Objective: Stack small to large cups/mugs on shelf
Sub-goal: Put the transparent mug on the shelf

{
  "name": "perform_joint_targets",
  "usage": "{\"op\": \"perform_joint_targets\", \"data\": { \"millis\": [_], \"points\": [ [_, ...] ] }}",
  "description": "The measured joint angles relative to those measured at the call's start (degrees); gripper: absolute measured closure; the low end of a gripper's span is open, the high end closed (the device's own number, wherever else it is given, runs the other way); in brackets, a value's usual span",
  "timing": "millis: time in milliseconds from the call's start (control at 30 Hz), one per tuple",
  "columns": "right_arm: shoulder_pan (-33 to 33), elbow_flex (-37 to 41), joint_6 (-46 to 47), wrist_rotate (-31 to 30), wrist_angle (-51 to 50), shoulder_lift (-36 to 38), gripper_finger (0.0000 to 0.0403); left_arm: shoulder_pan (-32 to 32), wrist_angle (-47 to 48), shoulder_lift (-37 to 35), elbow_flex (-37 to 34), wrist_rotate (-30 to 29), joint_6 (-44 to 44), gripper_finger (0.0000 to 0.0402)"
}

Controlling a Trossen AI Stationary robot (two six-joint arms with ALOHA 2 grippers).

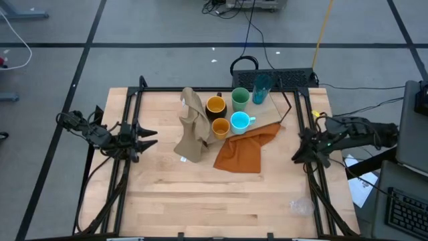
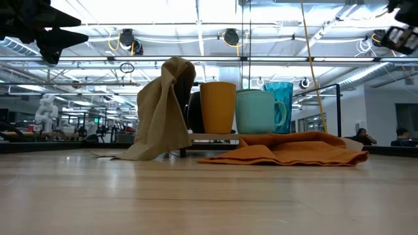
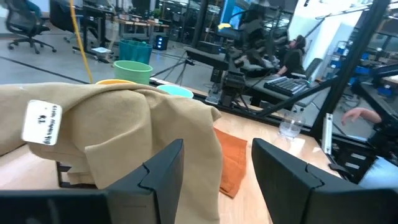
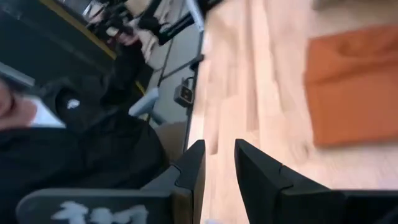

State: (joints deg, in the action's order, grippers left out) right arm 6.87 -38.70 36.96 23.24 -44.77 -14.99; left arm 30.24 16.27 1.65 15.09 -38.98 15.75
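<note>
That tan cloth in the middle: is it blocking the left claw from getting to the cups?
Yes. The tan cloth stands draped between the left gripper and the yellow mug and small orange cup. In the left wrist view it fills much of the left half of the sight, hiding most of the cups.

We count six vessels: teal tumbler, green cup, yellow mug, orange cup, cyan mug and clear glass. We also count two cloths, tan and orange, one shelf, one table.
</note>
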Motion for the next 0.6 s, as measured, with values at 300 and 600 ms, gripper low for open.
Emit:
{"op": "perform_joint_targets", "data": {
  "millis": [300,600],
  "points": [
    [0.00,5.70,-6.56,16.47,35.90,-10.21,0.0328,0.00,-2.74,0.00,0.00,-3.10,0.08,0.0211],
    [11.47,-1.51,-11.68,-0.36,17.90,-6.92,0.0358,0.00,-3.27,0.33,0.00,-3.09,3.23,0.0211]
  ]
}}
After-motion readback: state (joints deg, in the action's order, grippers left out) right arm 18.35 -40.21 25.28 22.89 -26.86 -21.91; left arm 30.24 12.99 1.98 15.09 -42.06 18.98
